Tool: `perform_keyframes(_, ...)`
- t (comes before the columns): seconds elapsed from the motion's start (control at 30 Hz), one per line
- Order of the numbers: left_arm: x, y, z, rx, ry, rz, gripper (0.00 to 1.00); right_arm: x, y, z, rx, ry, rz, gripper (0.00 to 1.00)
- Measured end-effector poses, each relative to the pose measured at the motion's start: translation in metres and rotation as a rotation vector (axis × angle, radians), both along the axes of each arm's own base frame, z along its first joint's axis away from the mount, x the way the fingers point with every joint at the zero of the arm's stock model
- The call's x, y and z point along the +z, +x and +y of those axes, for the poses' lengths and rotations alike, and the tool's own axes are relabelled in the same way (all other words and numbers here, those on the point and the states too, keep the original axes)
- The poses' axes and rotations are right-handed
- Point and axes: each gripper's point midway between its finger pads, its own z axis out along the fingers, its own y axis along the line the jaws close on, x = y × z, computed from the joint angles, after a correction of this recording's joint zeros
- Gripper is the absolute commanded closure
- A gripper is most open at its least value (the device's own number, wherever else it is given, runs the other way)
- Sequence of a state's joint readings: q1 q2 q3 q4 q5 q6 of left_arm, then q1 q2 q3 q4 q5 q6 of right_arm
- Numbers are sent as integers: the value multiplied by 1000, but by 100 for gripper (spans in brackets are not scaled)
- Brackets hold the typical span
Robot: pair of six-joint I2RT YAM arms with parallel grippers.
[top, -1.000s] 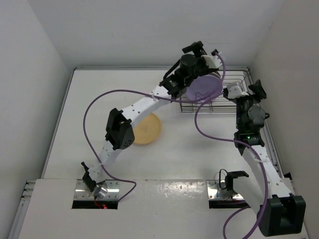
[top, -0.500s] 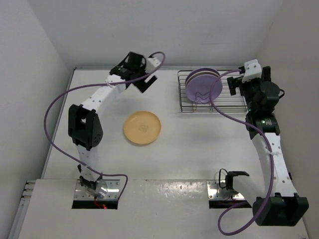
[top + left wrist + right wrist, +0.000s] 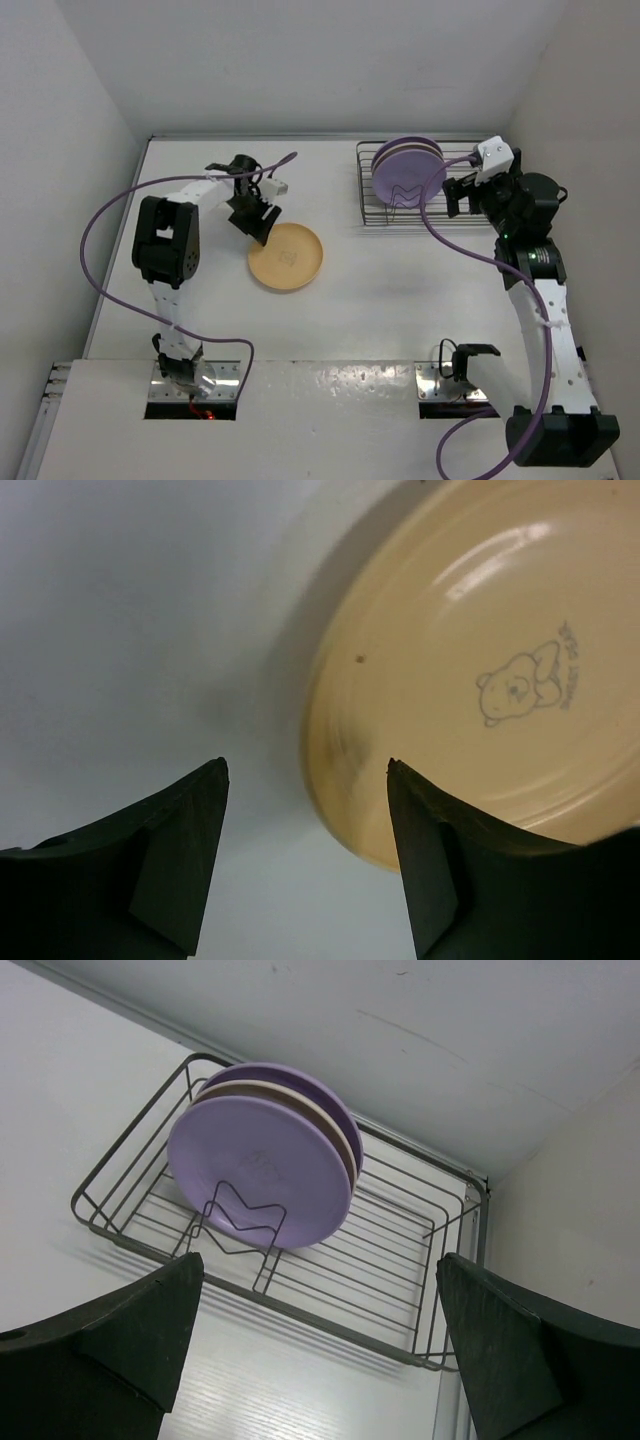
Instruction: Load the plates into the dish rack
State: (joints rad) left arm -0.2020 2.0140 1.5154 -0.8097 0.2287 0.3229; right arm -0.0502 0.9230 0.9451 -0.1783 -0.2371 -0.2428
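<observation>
hovering at the edge of the one plate not yet racked, the left gripper (image 3: 255, 215) sits over the upper-left rim of the orange plate (image 3: 287, 257), which lies flat and face up on the table (image 3: 380, 290), left of centre in the overhead frame. its jaws stand apart and hold nothing. in the left wrist view the orange plate (image 3: 480, 660) fills the upper right, and its near rim curves down through the gap of the left gripper (image 3: 305, 770), close against the right-hand finger, with bare table under the other one. the plate is round, so no axis matters: the grab looks to turn on that rim, one finger going inside the lip and one outside.

at upper right of the overhead frame, the rack (image 3: 361, 190) holds three plates on edge: a purple plate (image 3: 408, 180) in front, a cream plate (image 3: 345, 1150) behind it and another purple one at the back. the right gripper (image 3: 460, 190) waits just right of them, jaws wide and empty, and is well apart from the orange plate. the left arm is plainly the nearer.
</observation>
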Motion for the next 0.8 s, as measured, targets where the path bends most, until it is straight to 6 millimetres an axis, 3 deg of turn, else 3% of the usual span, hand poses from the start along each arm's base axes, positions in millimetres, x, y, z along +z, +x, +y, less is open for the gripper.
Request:
perform_keyframes(0.07,-6,-11,-2,-1,-17,40,36,1,-5,0,0,-1,-3,2)
perform_keyframes(0.13,-11,-19,-5,3,-29,67,48,2,-8,0,0,-2,-8,2)
perform_keyframes(0.23,-16,-25,-5,16,-10,85,91,2,-11,0,1,-7,-13,2)
perform_keyframes(0.27,-17,-25,-6,20,-2,85,100,2,-12,0,0,-9,-14,2)
perform_keyframes(0.37,-8,-19,-11,21,8,67,100,4,-15,-1,-5,-14,-27,3)
perform_keyframes(0.43,6,-3,-16,18,20,27,100,6,-17,-3,-16,-16,-36,3)
perform_keyframes(0.53,47,38,-26,8,53,-119,100,9,-20,-5,-28,-19,-56,3)
perform_keyframes(0.67,136,93,-55,-40,97,-424,100,10,-21,-7,-45,-22,-77,4)
perform_keyframes(0.73,182,104,-80,-89,131,-580,100,10,-21,-8,-50,-23,-81,4)
perform_keyframes(0.8,216,98,-112,-163,166,-699,100,11,-21,-9,-53,-23,-87,4)
